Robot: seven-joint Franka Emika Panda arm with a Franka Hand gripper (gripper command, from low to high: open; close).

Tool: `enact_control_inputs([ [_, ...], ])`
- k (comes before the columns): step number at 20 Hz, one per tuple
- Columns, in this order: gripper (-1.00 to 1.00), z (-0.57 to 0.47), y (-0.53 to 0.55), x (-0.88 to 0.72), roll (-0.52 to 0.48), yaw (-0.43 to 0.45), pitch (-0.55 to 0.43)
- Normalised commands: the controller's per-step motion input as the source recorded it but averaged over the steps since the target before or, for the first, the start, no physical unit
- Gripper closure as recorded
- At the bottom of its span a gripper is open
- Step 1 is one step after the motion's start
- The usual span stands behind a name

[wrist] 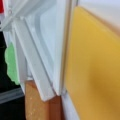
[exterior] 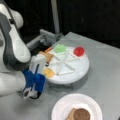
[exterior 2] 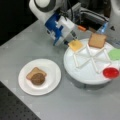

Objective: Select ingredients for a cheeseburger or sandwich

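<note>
While your gripper (exterior 2: pixel 72 38) hovers at the yellow cheese square (exterior 2: pixel 75 45), its fingers are fully open. Cheese looks thin, light, stiff; pinch its eleven-o'clock edge.

The toast square (exterior: pixel 70 114) and patty (exterior: pixel 81 115) are cut by a front view's bottom; the jaws' gap is wide.

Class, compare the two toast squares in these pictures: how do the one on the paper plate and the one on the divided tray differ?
The toast on the paper plate lies under the dark patty; the toast on the divided tray lies bare. The plate toast has no neighbours but the patty; the tray toast sits in a compartment beside the cheese square, near the gripper. Both are tan-brown, flat squares.
</note>
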Motion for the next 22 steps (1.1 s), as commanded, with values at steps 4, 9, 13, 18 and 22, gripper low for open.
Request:
enact_control_inputs([
  [4,-1.00,-0.05,0.12,-0.04,0.045,-0.157,-0.092],
  [9,-1.00,-0.05,0.12,-0.06,0.040,-0.172,-0.089],
  [13,-1.00,-0.04,0.12,-0.09,0.036,-0.184,-0.086],
  [18,-1.00,-0.02,0.14,-0.13,0.027,-0.193,-0.084],
  [22,-1.00,0.01,0.11,-0.13,0.016,-0.182,-0.094],
])
